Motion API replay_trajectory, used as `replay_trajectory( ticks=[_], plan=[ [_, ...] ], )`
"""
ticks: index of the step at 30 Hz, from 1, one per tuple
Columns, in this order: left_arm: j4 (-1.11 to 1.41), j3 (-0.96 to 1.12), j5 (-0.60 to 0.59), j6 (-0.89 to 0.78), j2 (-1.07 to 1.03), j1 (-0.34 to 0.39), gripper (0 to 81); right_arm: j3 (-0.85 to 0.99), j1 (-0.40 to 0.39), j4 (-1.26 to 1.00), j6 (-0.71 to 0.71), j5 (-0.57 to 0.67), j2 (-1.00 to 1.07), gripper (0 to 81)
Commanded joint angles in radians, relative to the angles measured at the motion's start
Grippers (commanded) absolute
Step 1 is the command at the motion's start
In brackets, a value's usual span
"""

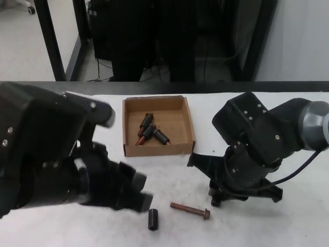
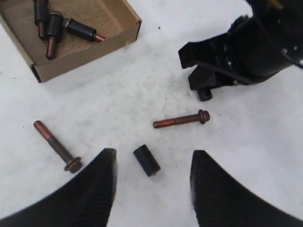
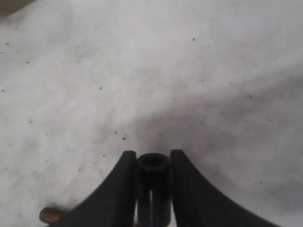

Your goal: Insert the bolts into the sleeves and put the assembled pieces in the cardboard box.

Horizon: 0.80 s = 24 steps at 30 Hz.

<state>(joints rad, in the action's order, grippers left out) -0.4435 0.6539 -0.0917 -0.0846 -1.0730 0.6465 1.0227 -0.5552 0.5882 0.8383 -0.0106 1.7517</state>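
Your right gripper [image 3: 152, 155] is clamped narrow on a sleeve [image 3: 153, 166], low over the bench [image 3: 189, 71]. That held sleeve lies along the fingers. Its long axis is in line with them and its open bore points out past the fingertips. Your left gripper [image 2: 152, 156] is spread wide and holds nothing. It hovers over the loose sleeve [image 2: 147, 161], which lies on its side between the two fingers and touches neither.

I judge the step in hand to be fetching a bolt for the held sleeve, so don't close on the loose sleeve. The near bolt [image 2: 182, 119] lies flat between the two grippers, just beyond the loose sleeve. In the high view its long axis runs across the bench, head toward the right arm and shank tip toward the left. Turn your left wrist so the fingers cross that axis. Grip close to the head, leaving most of the shank free to enter the bore. Then bring shank tip and bore onto one line before you push; a slight skew will likely jam at the mouth.

The other bolt [image 2: 56, 145] lies flat beside one left finger, outside the gap and well apart from the near bolt. Its head is nearer the gripper and its shank is aimed roughly toward the box [image 2: 85, 52]. Three assembled pieces [image 2: 54, 23] lie in the box at mixed angles.
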Motion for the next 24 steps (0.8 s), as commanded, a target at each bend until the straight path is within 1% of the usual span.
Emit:
replay_trajectory(
  ticks=[1, 3, 7, 11, 15, 17, 21, 24],
  plan=[
    [-0.031, 0.016, -0.005, 0.090, 0.004, 0.003, 39.4, 0.005, -0.013, -0.003, -0.055, -0.030, -0.052, 0.2],
    [-0.031, 0.027, 0.007, 0.148, 0.000, 0.003, 39.0, 0.005, -0.021, -0.002, -0.084, -0.030, -0.072, 0.2],
    [-0.031, 0.063, 0.100, 0.326, -0.031, 0.003, 39.0, 0.002, -0.038, -0.015, -0.141, -0.030, -0.122, 0.2],
    [-0.031, 0.115, 0.124, 0.465, -0.113, 0.003, 39.0, -0.024, -0.063, -0.051, -0.151, -0.030, -0.195, 0.2],
    [-0.036, 0.176, 0.129, 0.548, -0.227, 0.003, 39.0, -0.063, -0.082, -0.062, -0.156, -0.029, -0.278, 0.2],
    [-0.051, 0.217, 0.129, 0.578, -0.280, 0.003, 39.0, -0.090, -0.082, -0.062, -0.182, -0.028, -0.323, 0.2],
    [-0.049, 0.290, 0.127, 0.594, -0.369, 0.003, 39.0, -0.167, -0.082, -0.071, -0.213, -0.028, -0.436, 0.2],
    [-0.049, 0.335, 0.127, 0.644, -0.420, 0.003, 39.0, -0.235, -0.082, -0.087, -0.217, -0.017, -0.545, 0.2]
  ],
)
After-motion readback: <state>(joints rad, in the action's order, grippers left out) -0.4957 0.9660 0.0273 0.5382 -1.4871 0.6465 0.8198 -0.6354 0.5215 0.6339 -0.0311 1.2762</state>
